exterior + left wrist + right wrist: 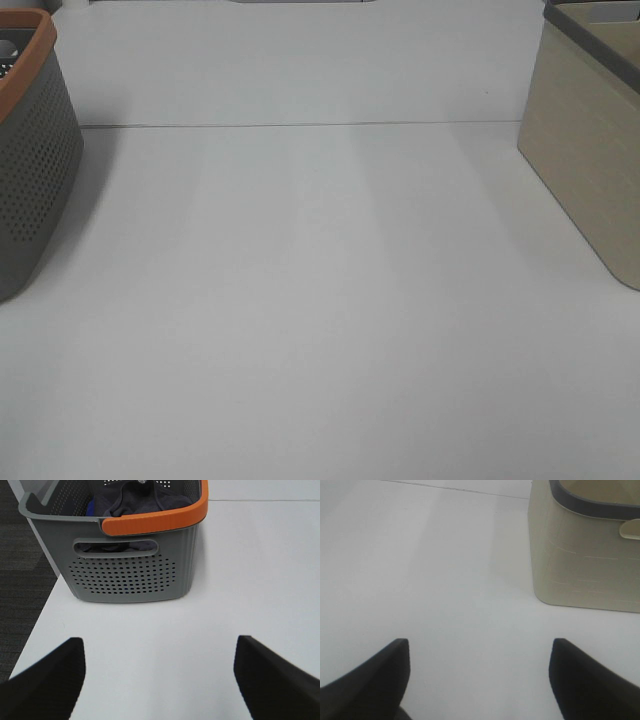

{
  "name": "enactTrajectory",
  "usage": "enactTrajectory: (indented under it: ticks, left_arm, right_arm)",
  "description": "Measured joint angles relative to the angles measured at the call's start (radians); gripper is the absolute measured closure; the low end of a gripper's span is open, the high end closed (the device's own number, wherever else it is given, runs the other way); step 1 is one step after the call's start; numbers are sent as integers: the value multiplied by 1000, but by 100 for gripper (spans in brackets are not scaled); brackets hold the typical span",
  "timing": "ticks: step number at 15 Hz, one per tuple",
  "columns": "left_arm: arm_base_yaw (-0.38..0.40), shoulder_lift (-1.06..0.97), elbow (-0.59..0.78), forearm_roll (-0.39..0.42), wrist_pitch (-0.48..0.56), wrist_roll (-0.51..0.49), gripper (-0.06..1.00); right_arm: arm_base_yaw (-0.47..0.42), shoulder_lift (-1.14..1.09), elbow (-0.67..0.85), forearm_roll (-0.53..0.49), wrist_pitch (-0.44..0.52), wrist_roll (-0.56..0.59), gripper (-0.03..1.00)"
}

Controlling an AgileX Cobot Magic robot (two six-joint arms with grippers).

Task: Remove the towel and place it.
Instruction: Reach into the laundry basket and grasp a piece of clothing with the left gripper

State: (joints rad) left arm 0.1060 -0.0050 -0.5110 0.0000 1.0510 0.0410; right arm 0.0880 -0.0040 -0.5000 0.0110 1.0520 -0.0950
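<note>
The towel [135, 500] is a dark charcoal cloth bunched inside the grey perforated basket [130, 575] with an orange rim. It shows only in the left wrist view. That basket [30, 170] stands at the left edge in the exterior view; its contents are hidden there. My left gripper [159, 680] is open and empty, a short way back from the basket's handle side, above the white table. My right gripper [479, 680] is open and empty above the table, back from the beige basket [585, 555]. Neither arm shows in the exterior view.
The beige basket [590, 160] with a dark rim stands at the right edge of the white table [320, 300]. A seam [300, 126] crosses the table at the back. In the left wrist view the table edge and dark floor [20, 590] lie beside the grey basket.
</note>
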Motion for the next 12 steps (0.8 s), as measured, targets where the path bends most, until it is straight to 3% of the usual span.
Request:
enactTrajectory:
  ticks: [12]
  left_arm:
    - [0,0,0,0,0,0,18]
  right_arm:
    - [0,0,0,0,0,0,21]
